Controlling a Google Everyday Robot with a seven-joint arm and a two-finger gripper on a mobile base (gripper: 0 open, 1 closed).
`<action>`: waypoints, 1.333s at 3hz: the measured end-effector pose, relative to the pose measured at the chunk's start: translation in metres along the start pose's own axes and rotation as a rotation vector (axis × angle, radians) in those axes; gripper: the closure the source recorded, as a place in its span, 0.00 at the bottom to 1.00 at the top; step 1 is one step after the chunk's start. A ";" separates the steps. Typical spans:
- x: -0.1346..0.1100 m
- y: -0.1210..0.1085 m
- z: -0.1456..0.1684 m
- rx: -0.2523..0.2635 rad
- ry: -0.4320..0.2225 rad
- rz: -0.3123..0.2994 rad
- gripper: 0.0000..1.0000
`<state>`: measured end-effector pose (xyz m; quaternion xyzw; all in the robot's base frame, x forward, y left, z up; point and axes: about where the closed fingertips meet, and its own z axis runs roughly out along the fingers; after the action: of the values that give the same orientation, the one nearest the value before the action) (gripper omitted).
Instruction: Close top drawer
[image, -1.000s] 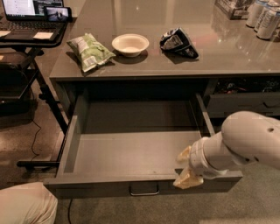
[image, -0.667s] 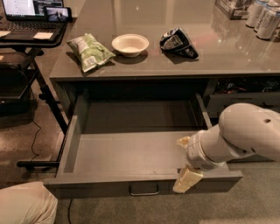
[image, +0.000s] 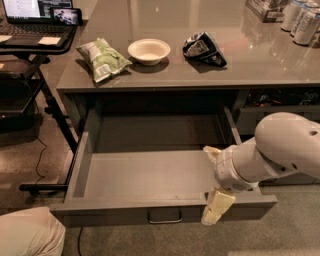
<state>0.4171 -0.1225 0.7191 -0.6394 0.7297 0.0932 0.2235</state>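
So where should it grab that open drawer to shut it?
Probably the front panel of the top drawer, coming from the front: it's flat and faces outward, with a bar pull at centre. The tool straddles that panel's right end, fingers apart.

Your top drawer (image: 145, 172) is pulled far out beneath the desk (image: 260, 55): dark grey, plain inside, silver pull (image: 164, 217) at 6 o'clock. The hand (image: 210, 185) straddles its front panel at 4 o'clock, fingers (image: 218, 206) apart.
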 end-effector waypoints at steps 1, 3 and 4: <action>-0.001 0.006 0.001 -0.016 -0.006 0.007 0.00; -0.005 0.048 -0.014 0.008 -0.002 0.098 0.42; 0.000 0.062 -0.006 -0.001 -0.008 0.129 0.65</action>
<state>0.3558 -0.1152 0.7148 -0.5907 0.7686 0.1101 0.2196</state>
